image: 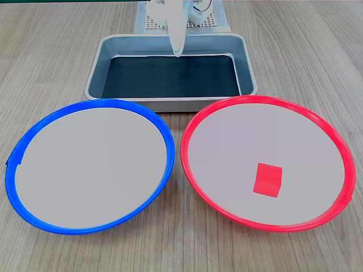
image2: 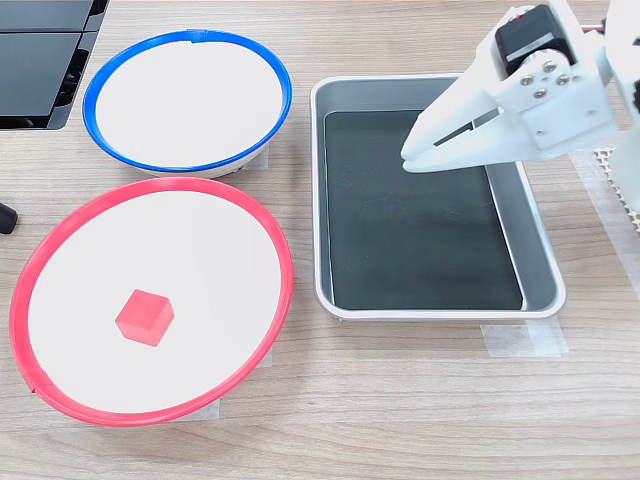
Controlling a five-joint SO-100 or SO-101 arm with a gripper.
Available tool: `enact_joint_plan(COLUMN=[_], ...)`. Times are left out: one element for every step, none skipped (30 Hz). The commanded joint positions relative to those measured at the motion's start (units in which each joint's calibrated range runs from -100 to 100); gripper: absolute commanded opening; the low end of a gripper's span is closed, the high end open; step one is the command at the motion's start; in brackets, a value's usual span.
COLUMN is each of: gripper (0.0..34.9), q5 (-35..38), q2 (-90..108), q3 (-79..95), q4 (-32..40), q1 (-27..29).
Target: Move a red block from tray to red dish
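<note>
The red block (image: 267, 179) was seen lying on the pale centre of the red dish (image: 193, 136), toward the near edge in the first exterior view and apart from the red rim on all sides. In the second exterior view the same red block (image2: 144, 317) was found near the middle of the red dish (image2: 285, 270), resting flat.

The tray (image2: 540, 260) was seen on the wooden table (image2: 400, 420) just beside the red dish, its dark bottom bare. In the first exterior view the tray (image: 93, 73) stood behind both plates, with the blue-rimmed plate (image: 164, 136) at the first exterior view's left of the red dish, the 2 rims near each other but apart.

The gripper (image2: 412, 158) was held above the tray, over its black bottom, well apart from the red dish. Its white jaws were brought together at the tips, with only a thin slit between them, and nothing was held. In the first exterior view the gripper (image: 178, 52) was seen pointing down over the tray's far edge.
</note>
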State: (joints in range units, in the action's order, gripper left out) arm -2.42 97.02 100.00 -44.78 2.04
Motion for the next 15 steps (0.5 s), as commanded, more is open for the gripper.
enact_joint_plan(gripper=[0.1,0.2,0.2,0.2,0.3,0.3,0.3,0.3,0.3,0.3,0.3,0.3,0.3,0.3,0.3], q5=[-0.10,-0.05,-0.05,-0.15,-0.20,-0.20,-0.15,-0.05,0.00,0.00,0.00,0.00,0.00,0.00,0.00], q2=[2.05,2.05,2.05,2.05,2.05,2.05,2.05,2.05,2.05,2.05,2.05,2.05,2.05,2.05,2.05], q3=[0.00,0.00,0.00,0.00,0.00,0.00,0.00,0.00,0.00,0.00,0.00,0.00,0.00,0.00,0.00], q4=[-2.64,-2.64,-2.64,-2.64,-2.64,-2.64,-2.64,-2.64,-2.64,-2.64,-2.64,-2.64,-2.64,-2.64,-2.64], q1=[0.74,0.74,0.74,0.93,1.02,1.02,0.93,0.74,0.65,0.65,0.65,0.65,0.65,0.65,0.65])
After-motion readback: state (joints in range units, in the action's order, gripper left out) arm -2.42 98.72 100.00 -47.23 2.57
